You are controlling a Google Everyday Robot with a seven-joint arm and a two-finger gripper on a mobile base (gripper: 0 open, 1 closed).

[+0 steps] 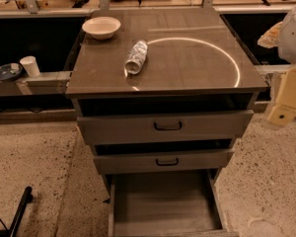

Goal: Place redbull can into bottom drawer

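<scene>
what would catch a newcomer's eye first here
The can lies on its side near the middle of the cabinet top, with a white bowl at the back left corner. Below, the bottom drawer is pulled wide open, its floor bare. The gripper hangs beside the cabinet's right edge, apart from the can.

The gripper (pixel 285 105) hangs off the cabinet's right side. To its upper left, only the redbull can (pixel 136 57), lying on its side, and a white bowl (pixel 101 27) interrupt the cabinet top (pixel 202 70). To its lower left, the bottom drawer (pixel 163 204) stands pulled out with its floor bare, beneath two part-open upper drawers (pixel 165 127).
</scene>
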